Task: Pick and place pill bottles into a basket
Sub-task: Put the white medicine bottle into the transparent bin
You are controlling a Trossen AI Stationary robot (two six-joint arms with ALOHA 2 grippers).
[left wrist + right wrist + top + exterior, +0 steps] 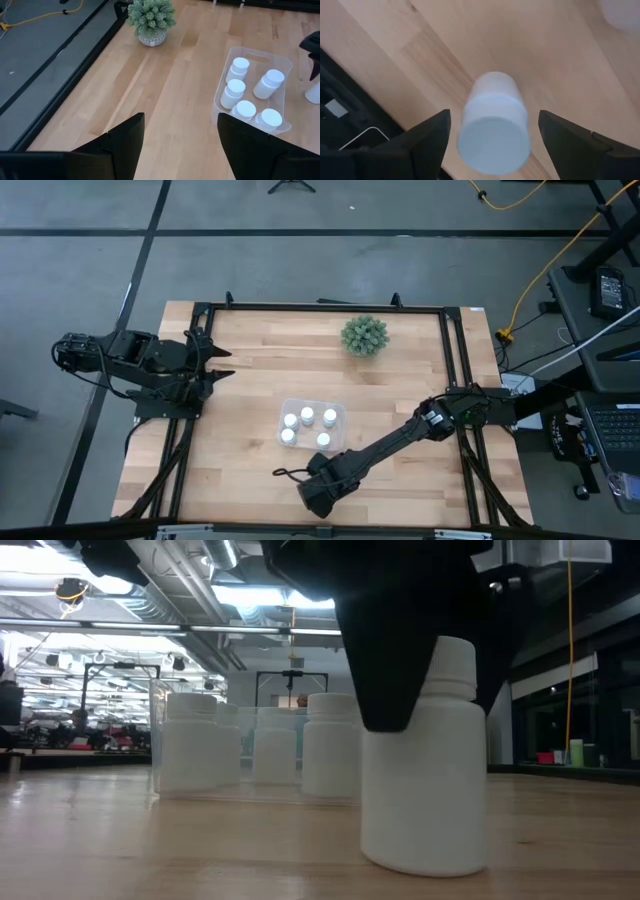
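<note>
1. The clear rectangular plastic basket (336,412) sits on the pale wooden counter (250,380) and serves as the landmark.
2. Five small white capped pill bottles (235,93) stand upright inside the basket.
3. A sixth white pill bottle (428,780) stands upright on the counter just outside the basket, on its side away from the green spiky plant (364,336).
4. The right hand (491,131) is spread, its fingers on either side of that bottle without touching it.
5. The left hand (179,134), also spread, waits well apart from the basket.

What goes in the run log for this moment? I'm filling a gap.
right gripper: open, straddling last pill bottle on table | basket: five bottles inside | left gripper: open, parked at left edge
</note>
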